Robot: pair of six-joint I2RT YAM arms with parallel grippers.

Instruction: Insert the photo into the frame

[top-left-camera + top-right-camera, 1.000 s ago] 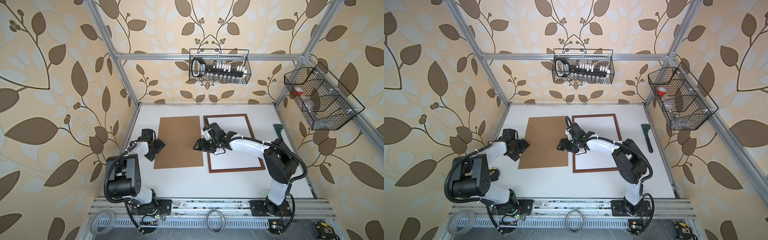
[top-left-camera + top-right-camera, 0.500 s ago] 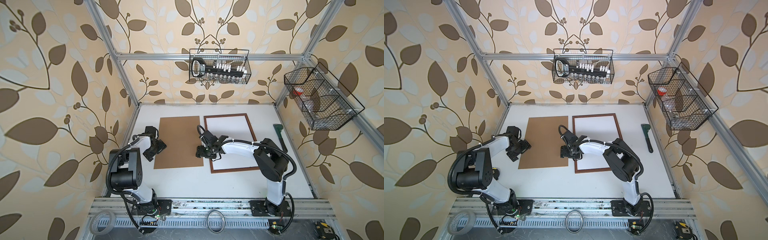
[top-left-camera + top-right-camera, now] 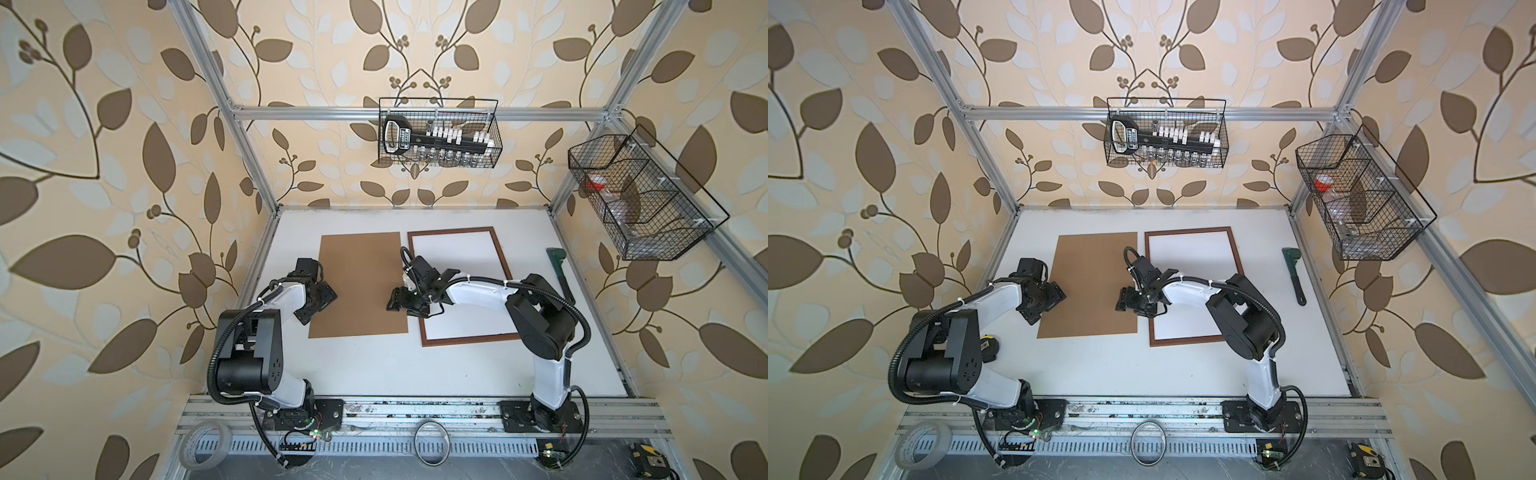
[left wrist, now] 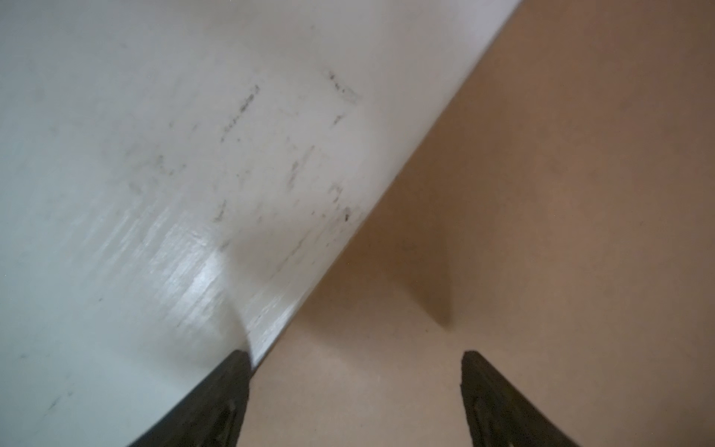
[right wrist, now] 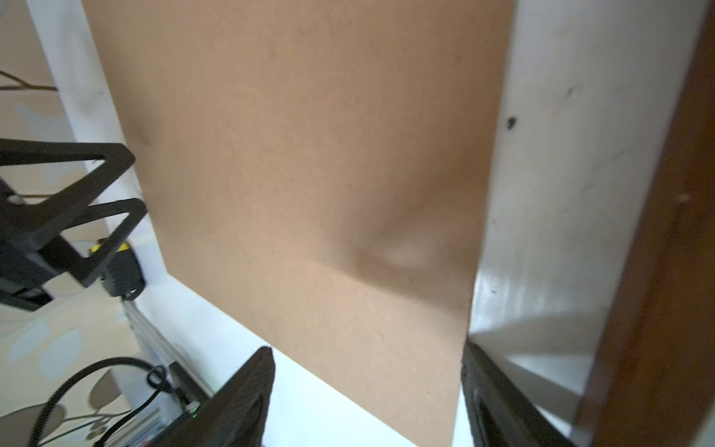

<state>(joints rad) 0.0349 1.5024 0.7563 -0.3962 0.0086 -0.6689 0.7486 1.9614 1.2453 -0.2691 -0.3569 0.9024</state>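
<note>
No mountain print shows anywhere from where I stand; the photo may lie under the brown backing board [image 3: 359, 282], but I cannot tell. The frame [image 3: 469, 340] lies flat just beside that board, with only a white sheet [image 3: 457, 253] inside it. The left gripper [image 3: 318, 306] stands wide over the board's outer edge. The right gripper [image 3: 395, 302] stands wide over the edge nearest the frame. Neither holds anything. A thin, flat board gives poor purchase, so a finger could skid and shove it against the frame. On the back wall, a wire basket [image 3: 440, 165] holds a black tool rack [image 3: 440, 139]. The side basket [image 3: 648, 249] holds a red-capped item [image 3: 597, 183].
</note>
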